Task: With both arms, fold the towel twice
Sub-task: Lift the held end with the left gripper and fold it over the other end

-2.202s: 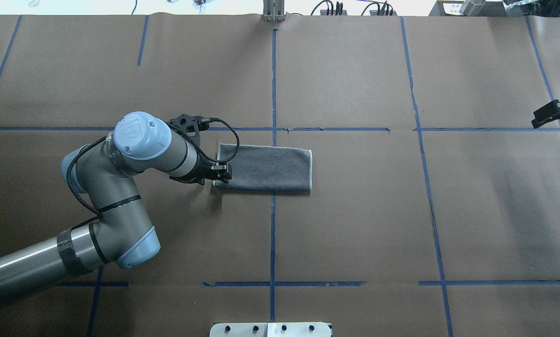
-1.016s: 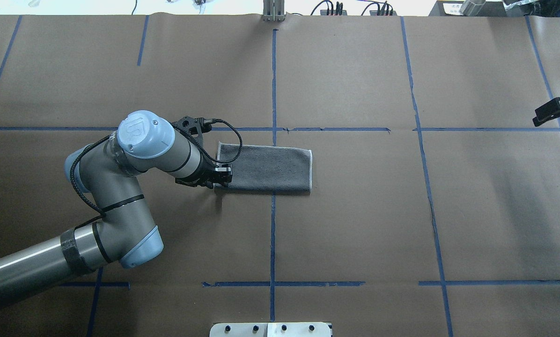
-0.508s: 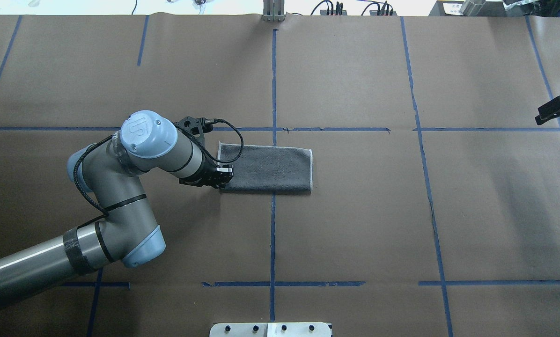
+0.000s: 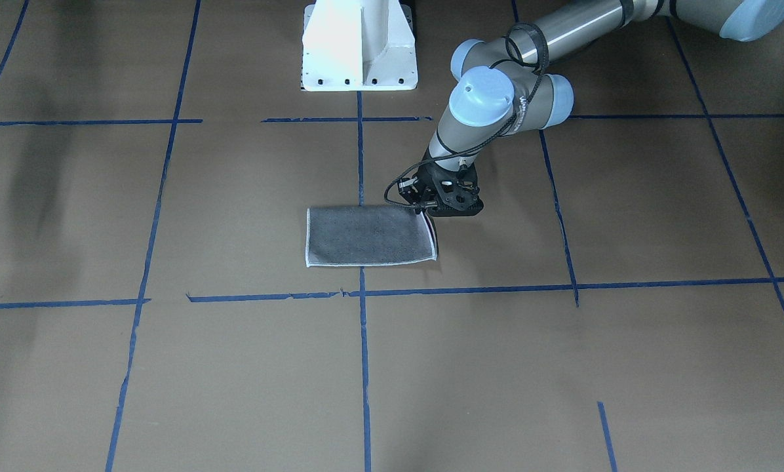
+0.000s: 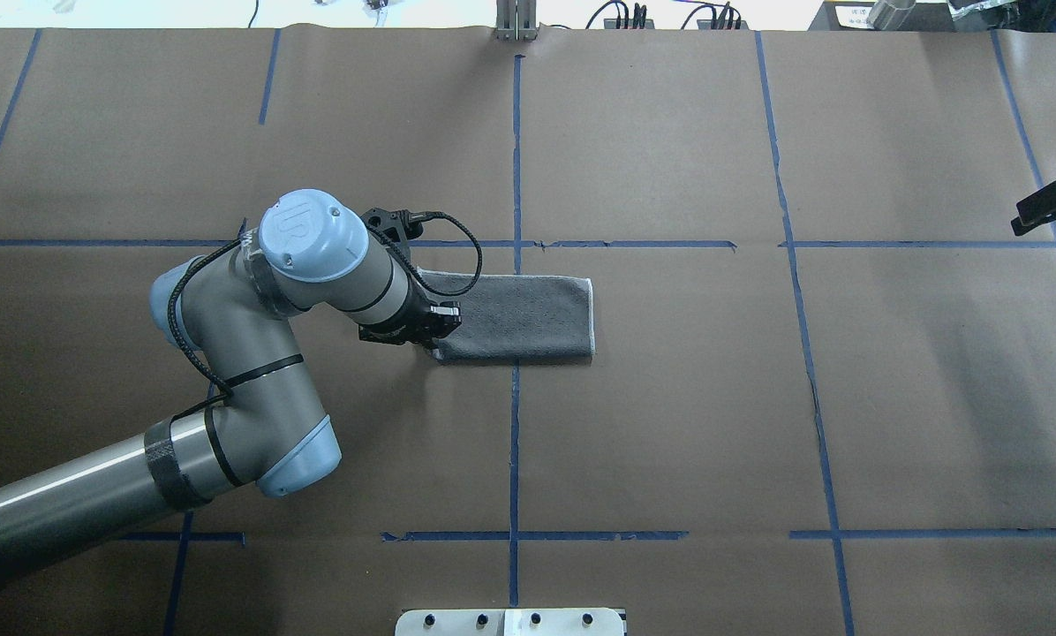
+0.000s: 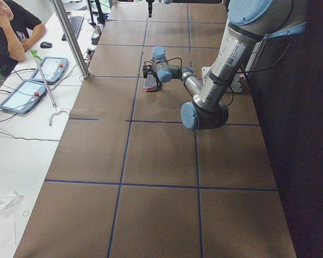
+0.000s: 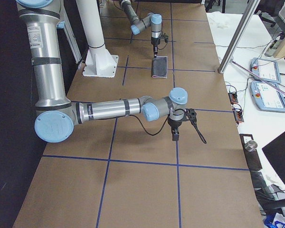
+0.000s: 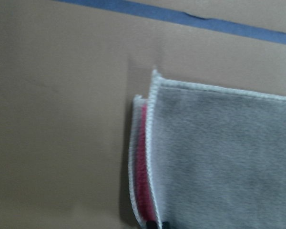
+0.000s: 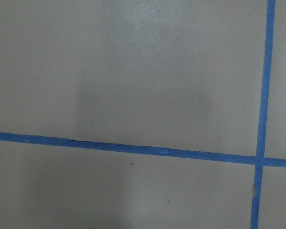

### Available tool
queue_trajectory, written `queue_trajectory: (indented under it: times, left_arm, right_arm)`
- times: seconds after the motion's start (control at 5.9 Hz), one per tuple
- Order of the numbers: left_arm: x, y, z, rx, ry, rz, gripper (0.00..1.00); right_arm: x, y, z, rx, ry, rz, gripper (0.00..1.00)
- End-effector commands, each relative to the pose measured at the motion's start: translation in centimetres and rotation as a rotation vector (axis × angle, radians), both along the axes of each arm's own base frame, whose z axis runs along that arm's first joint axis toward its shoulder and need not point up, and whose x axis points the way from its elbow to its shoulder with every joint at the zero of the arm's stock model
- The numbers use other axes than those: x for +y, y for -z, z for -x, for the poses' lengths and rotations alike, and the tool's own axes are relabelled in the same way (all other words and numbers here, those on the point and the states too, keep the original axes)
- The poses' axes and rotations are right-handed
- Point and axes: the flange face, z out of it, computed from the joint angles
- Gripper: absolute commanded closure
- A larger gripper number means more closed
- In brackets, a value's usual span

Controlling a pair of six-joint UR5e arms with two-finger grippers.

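Observation:
The towel (image 5: 528, 320) lies folded in a long rectangle at the table's middle, grey face up with a whitish border. It also shows in the front view (image 4: 366, 236). My left gripper (image 5: 441, 328) is shut on the towel's left near corner and holds that end slightly raised. The front view shows the gripper (image 4: 430, 211) at the curled edge. In the left wrist view the towel (image 8: 219, 157) shows a pink strip between two grey layers. My right gripper (image 5: 1047, 208) hangs at the far right edge, away from the towel. I cannot tell whether it is open or shut.
Brown paper with a grid of blue tape lines (image 5: 516, 177) covers the table. The white pedestal base (image 4: 359, 46) stands at the robot's side. An operator (image 6: 11, 27) sits beyond a white side table with tablets (image 6: 27, 94) and a metal post (image 6: 70, 37).
My left gripper has moved to the right with the towel's left near corner, and the towel's left end has shifted right with it. The right gripper has drifted slightly towards the right edge.

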Motion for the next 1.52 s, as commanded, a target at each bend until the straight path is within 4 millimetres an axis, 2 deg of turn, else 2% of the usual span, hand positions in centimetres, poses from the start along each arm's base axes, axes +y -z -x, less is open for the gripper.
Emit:
queue_trajectory:
  times: [0.0,0.17,0.34,0.51,0.68,0.85,1.02,1.36]
  left_arm:
    - [-0.2,2.3,-0.2,0.01,-0.013,-0.041,1.0]
    - [-0.7,4.6,-0.7,-0.018,-0.043,-0.107,1.0]
    - [-1.8,9.2,-1.3,-0.097,-0.062,-0.198,1.0]
    - [-2.2,12.0,-1.8,-0.133,-0.093,-0.279,1.0]
    - [-2.3,13.7,-4.7,-0.18,-0.103,-0.359,1.0]
    - [-2.0,15.5,-8.6,-0.233,-0.128,-0.424,1.0]
    - [-0.8,16.6,-10.4,-0.25,-0.163,-0.5,1.0]
    - [1.8,17.3,-13.1,-0.297,-0.266,-0.667,1.0]
  right_arm:
    - [0.1,-0.1,-0.1,0.001,0.0,0.002,0.0]
    - [0.0,-0.2,-0.7,0.001,-0.011,0.003,0.0]
    - [0.0,-0.2,-0.9,0.001,-0.016,0.003,0.0]
    - [0.0,-0.2,-0.9,0.0,-0.015,0.005,0.0]
    - [0.1,-0.3,-1.1,-0.004,-0.016,0.01,0.0]
    - [0.2,-0.5,-1.2,-0.004,-0.019,0.013,0.0]
    - [0.1,-0.8,-1.5,-0.001,-0.024,0.021,0.0]
    - [0.0,-1.7,-2.6,0.003,-0.042,0.04,0.0]
